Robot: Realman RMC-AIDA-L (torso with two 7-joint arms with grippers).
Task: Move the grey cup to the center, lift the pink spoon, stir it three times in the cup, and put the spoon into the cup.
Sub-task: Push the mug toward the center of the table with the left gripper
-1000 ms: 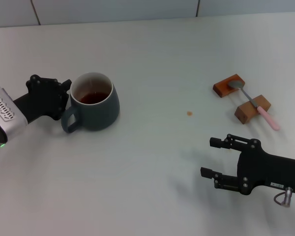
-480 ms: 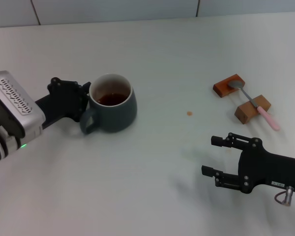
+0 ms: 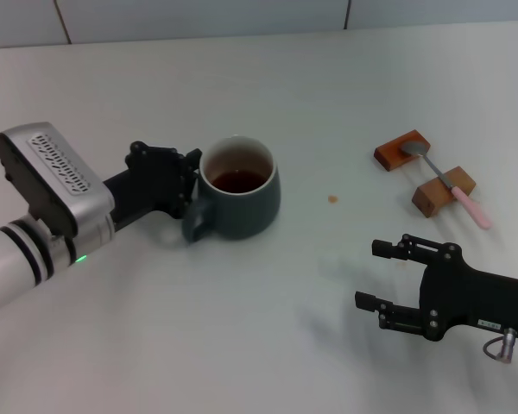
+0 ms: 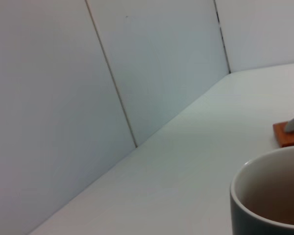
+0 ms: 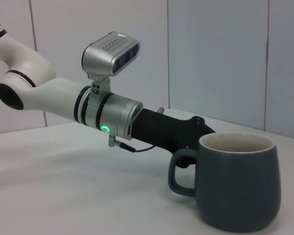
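The grey cup (image 3: 242,197) stands on the white table left of centre, with dark liquid inside and its handle toward my left gripper (image 3: 188,191). That gripper is shut, against the cup's side beside the handle. The cup also shows in the right wrist view (image 5: 237,182), with the left gripper (image 5: 186,147) at its handle, and its rim shows in the left wrist view (image 4: 269,196). The pink spoon (image 3: 451,184) lies across two brown wooden blocks (image 3: 401,150) at the right. My right gripper (image 3: 373,275) is open and empty, low over the table in front of the blocks.
A small brown spot (image 3: 331,199) lies on the table between the cup and the blocks. A tiled wall (image 3: 198,17) runs along the table's far edge. One wooden block (image 4: 288,133) shows in the left wrist view.
My left gripper has slid the cup to the right, toward the table's middle. The right arm and the spoon have not moved.
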